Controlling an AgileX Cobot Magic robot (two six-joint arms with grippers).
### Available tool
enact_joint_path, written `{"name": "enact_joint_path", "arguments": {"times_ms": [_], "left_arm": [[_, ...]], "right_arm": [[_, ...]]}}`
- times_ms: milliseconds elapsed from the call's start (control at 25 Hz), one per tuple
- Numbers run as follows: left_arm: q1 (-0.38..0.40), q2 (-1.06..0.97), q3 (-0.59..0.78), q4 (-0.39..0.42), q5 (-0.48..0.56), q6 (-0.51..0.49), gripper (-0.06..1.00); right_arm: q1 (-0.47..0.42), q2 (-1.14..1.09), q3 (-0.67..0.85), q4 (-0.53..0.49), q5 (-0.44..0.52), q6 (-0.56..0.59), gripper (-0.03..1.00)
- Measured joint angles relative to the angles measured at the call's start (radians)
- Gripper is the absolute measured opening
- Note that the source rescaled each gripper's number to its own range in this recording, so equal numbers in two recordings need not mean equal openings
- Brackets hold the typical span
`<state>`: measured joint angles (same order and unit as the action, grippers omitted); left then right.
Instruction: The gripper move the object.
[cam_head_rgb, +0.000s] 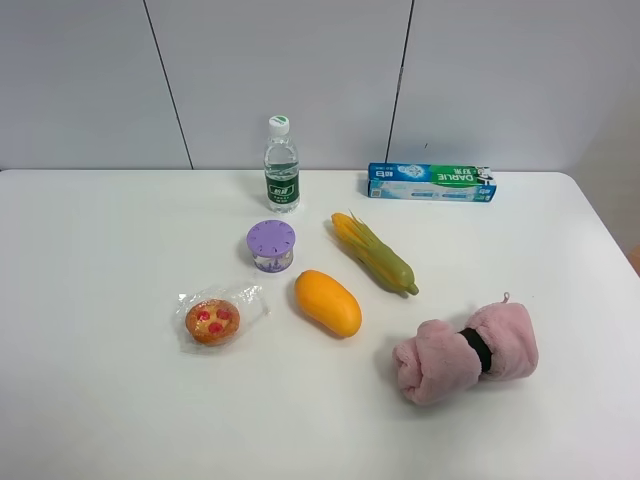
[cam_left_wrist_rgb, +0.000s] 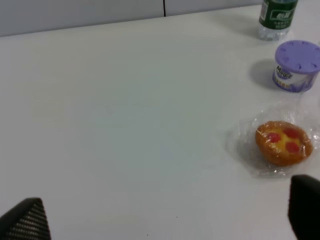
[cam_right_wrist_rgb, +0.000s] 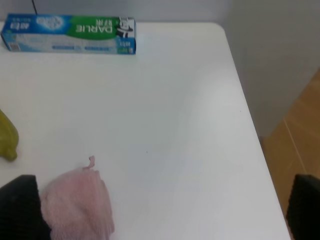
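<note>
The small clear jar with the flat purple slotted lid (cam_head_rgb: 271, 245) stands upright on the white table (cam_head_rgb: 100, 400), just in front of the water bottle (cam_head_rgb: 281, 165). It also shows in the left wrist view (cam_left_wrist_rgb: 297, 65), far from my left gripper (cam_left_wrist_rgb: 165, 220). That gripper is open and empty, with only its black fingertips (cam_left_wrist_rgb: 25, 222) showing at the frame edge. My right gripper (cam_right_wrist_rgb: 160, 210) is open and empty high above the table. Neither arm shows in the exterior high view.
A wrapped tart (cam_head_rgb: 213, 321) lies in front of the jar and to its left. A mango (cam_head_rgb: 327, 302) and a corn cob (cam_head_rgb: 375, 253) lie to the jar's right. A toothpaste box (cam_head_rgb: 431, 182) lies at the back. The pink towel (cam_head_rgb: 465, 352) lies at the front right. The table's right edge (cam_right_wrist_rgb: 250, 125) is near.
</note>
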<state>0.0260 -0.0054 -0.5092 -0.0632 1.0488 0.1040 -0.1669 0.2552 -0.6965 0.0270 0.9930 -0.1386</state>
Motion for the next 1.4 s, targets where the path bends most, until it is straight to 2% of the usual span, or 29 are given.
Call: {"name": "enact_joint_path", "arguments": {"times_ms": [200,400,560,800,1080,1400], "left_arm": [[0.000,0.000,0.000,0.000,0.000,0.000,1.00],[0.000,0.000,0.000,0.000,0.000,0.000,1.00],[0.000,0.000,0.000,0.000,0.000,0.000,1.00],[0.000,0.000,0.000,0.000,0.000,0.000,1.00],[0.000,0.000,0.000,0.000,0.000,0.000,1.00],[0.000,0.000,0.000,0.000,0.000,0.000,1.00]], "right_arm": [[0.000,-0.147,0.096,0.054,-0.001,0.000,1.00],[0.000,-0.225,0.157,0.065,0.006,0.000,1.00],[0.018,-0.243,0.177,0.065,0.056,0.000,1.00],[0.059,-0.246,0.188,0.041,0.075,0.006,1.00],[0.059,-0.246,0.189,-0.027,0.075,0.108,1.00],[0.059,-0.246,0.195,-0.034,0.074,0.118,1.00]]}}
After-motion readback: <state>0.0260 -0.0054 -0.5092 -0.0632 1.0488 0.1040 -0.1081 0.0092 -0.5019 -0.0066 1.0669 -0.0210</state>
